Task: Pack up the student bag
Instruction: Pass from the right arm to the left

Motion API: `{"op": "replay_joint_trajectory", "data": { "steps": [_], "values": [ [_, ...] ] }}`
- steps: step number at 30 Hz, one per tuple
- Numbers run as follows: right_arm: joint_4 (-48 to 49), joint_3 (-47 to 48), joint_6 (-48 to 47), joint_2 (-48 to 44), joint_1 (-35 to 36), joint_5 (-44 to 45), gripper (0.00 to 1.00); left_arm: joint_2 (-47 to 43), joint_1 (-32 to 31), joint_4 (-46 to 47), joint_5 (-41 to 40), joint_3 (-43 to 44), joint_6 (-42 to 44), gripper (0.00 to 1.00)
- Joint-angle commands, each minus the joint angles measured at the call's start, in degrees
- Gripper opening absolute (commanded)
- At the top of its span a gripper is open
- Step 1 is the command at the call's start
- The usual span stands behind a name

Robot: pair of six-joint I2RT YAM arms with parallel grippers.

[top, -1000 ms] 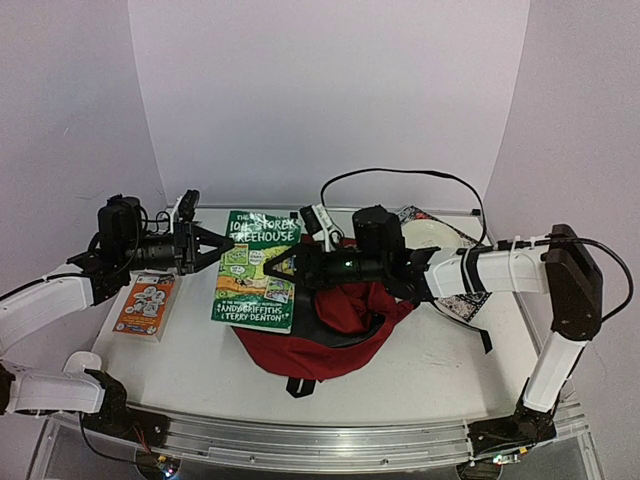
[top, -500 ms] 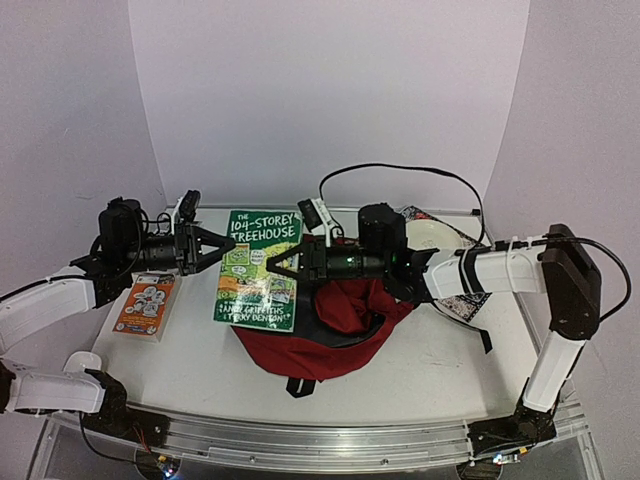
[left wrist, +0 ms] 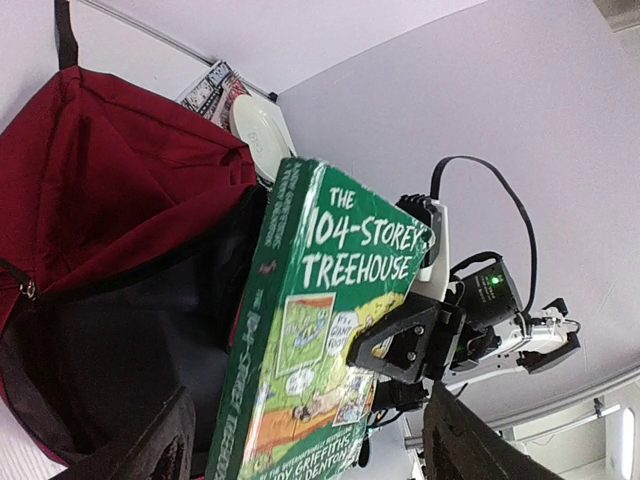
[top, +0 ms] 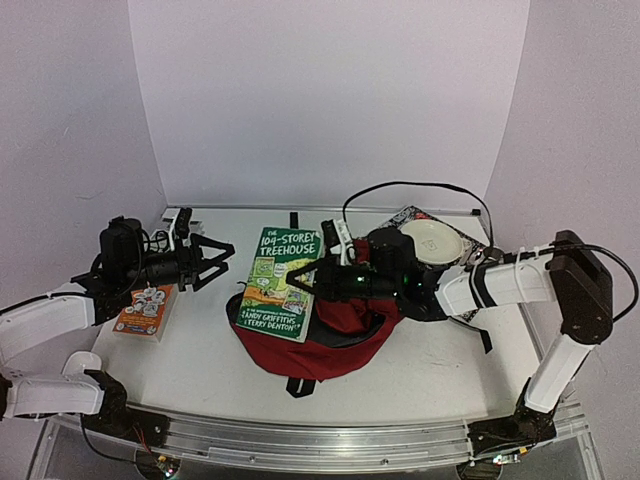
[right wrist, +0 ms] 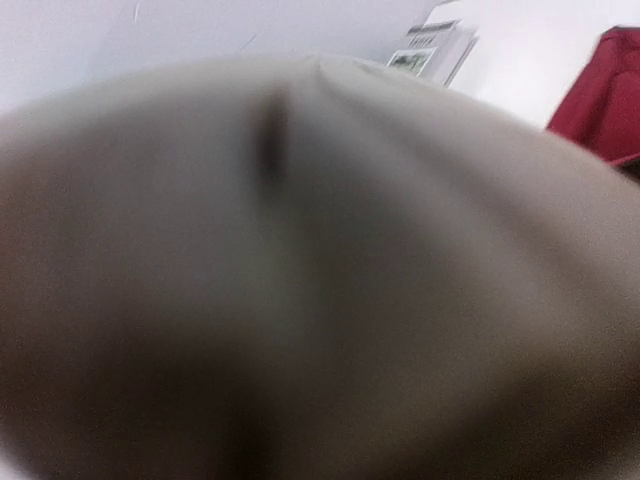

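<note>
The student bag (top: 325,345) lies dark red on the table's middle, its dark mouth (left wrist: 110,330) gaping toward my left gripper. A green book, "The 104-Storey Treehouse" (top: 283,282), hangs tilted over the bag's left side. My right gripper (top: 303,281) is shut on the book's right edge, and one black finger (left wrist: 408,338) presses on the cover. My left gripper (top: 218,260) stands open to the left of the book, apart from it, with nothing between its fingers (left wrist: 160,450). A blurred beige surface (right wrist: 300,280) fills the right wrist view and hides that gripper's fingers.
A small orange book (top: 145,308) lies at the left, under my left arm. A white plate (top: 432,240) rests on a patterned magazine (top: 468,302) at the back right. A black cable (top: 420,186) loops above the right arm. White walls enclose the table.
My left gripper opened, let go of the book and stayed about where it was. My right gripper closed on the book and carried it to the right, over the bag.
</note>
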Motion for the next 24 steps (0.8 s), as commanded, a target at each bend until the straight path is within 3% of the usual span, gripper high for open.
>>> {"op": "replay_joint_trajectory", "data": {
  "steps": [1, 10, 24],
  "values": [
    [15.72, -1.87, 4.14, -6.20, 0.00, 10.98, 0.00, -3.81, -2.20, 3.03, -8.27, -1.74, -3.80, 0.83],
    [31.18, -1.76, 12.24, -2.92, 0.09, 16.37, 0.00, -4.34, -8.44, 9.16, -14.39, -4.28, -8.45, 0.90],
    [39.49, -0.04, 15.91, -0.30, 1.12, 17.87, 0.00, 3.39, -14.13, 19.03, -18.94, -5.05, -13.66, 0.90]
  ]
}}
